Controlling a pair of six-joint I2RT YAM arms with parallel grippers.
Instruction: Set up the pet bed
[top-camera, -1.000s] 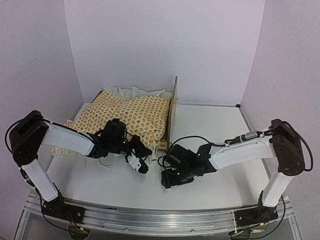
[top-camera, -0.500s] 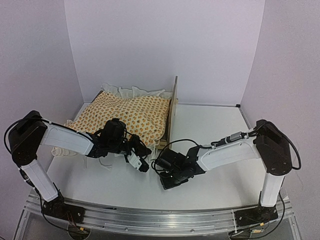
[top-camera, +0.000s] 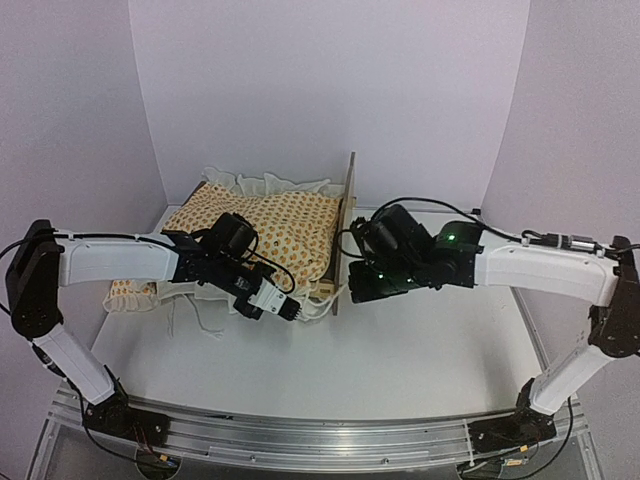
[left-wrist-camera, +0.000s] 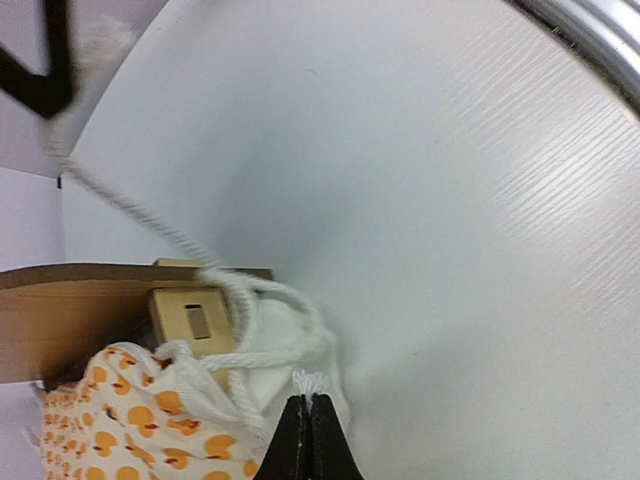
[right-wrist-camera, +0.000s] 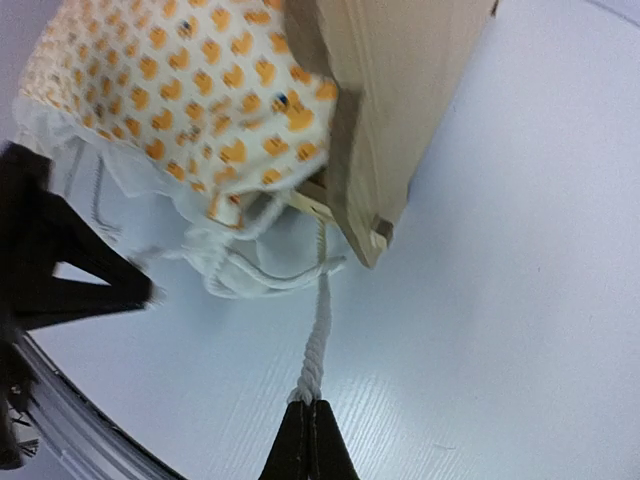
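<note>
The pet bed stands at the back left, its light-wood headboard (top-camera: 347, 222) upright on the right side and cream orange-print bedding (top-camera: 275, 225) heaped in the frame. White cords (right-wrist-camera: 318, 330) hang from the bedding at the near corner by the headboard (right-wrist-camera: 400, 90). My left gripper (top-camera: 289, 310) is low in front of that corner. In the left wrist view it (left-wrist-camera: 308, 402) is shut on the frayed end of one cord (left-wrist-camera: 250, 300). My right gripper (top-camera: 358, 290) hovers beside the headboard's near end. The right wrist view shows it (right-wrist-camera: 310, 408) shut on another cord end, pulled taut.
More of the same print cloth (top-camera: 130, 293) lies on the white table (top-camera: 430, 340) under my left arm. Purple walls close in the back and sides. A metal rail (top-camera: 300, 435) runs along the near edge.
My right arm has lifted off the table and swung back toward the headboard, and its jaws have shut on a cord. My left gripper has turned almost in place, still shut.
</note>
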